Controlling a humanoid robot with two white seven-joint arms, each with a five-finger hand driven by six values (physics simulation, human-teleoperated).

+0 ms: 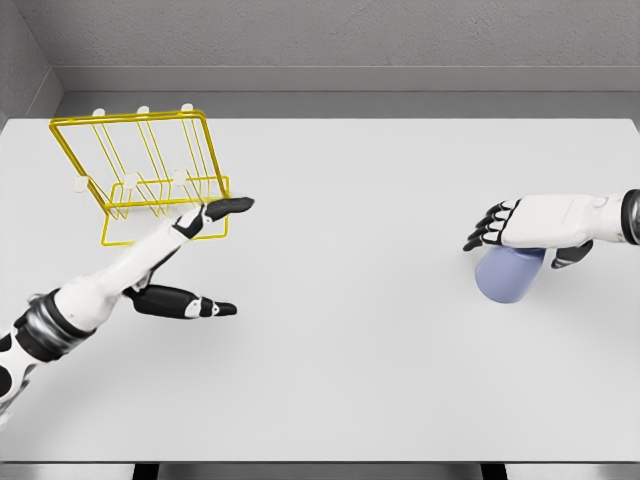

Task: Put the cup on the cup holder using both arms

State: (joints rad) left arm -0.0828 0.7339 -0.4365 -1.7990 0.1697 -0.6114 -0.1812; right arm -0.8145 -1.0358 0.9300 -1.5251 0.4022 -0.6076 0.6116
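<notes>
The cup holder (140, 165) is a yellow wire rack with white-tipped pegs, standing at the table's far left. My left hand (238, 256) is open just in front of it. Its fingers (225, 207) stretch flat against the rack's front lower corner and the thumb (190, 302) points right, well below them. A pale blue cup (508, 278) sits on the right side of the table. My right hand (512, 250) lies over its top, back upward. Its fingers (488, 225) are half curled past the cup's left edge and its thumb (572, 255) is off to the right. No closed grip shows.
The white table (350, 350) spreads wide between the rack and the cup. A grey wall runs behind the far edge. The near table edge lies along the bottom of the view.
</notes>
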